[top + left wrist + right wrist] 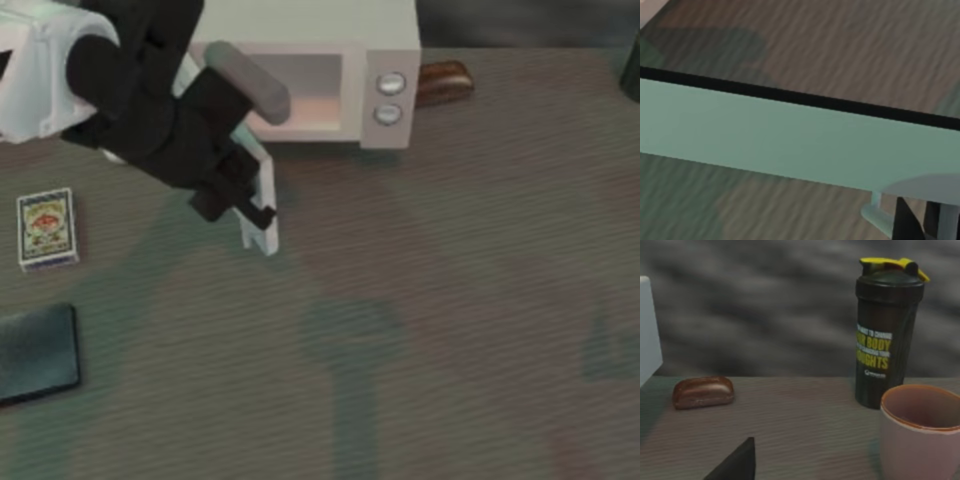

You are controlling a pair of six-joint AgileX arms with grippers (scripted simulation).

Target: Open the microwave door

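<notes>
The white microwave [385, 40] stands at the back of the table, its cavity [315, 85] exposed and two grey knobs [389, 83] on the right panel. The microwave door [265, 205] is swung out toward the front and seen nearly edge-on. My left gripper [245, 200] is at the door's handle, on the door's outer side. In the left wrist view the door [790, 135] crosses as a pale green band, with the handle [875, 215] beside a dark finger [907, 227]. My right arm is outside the top view; its wrist view shows one dark fingertip [740, 465].
A card box [46, 228] and a dark flat pad [35, 352] lie at the left. A brown bread roll [445, 80] sits right of the microwave. The right wrist view shows the bread roll [703, 391], a black shaker bottle [887, 335] and a pink cup [920, 435].
</notes>
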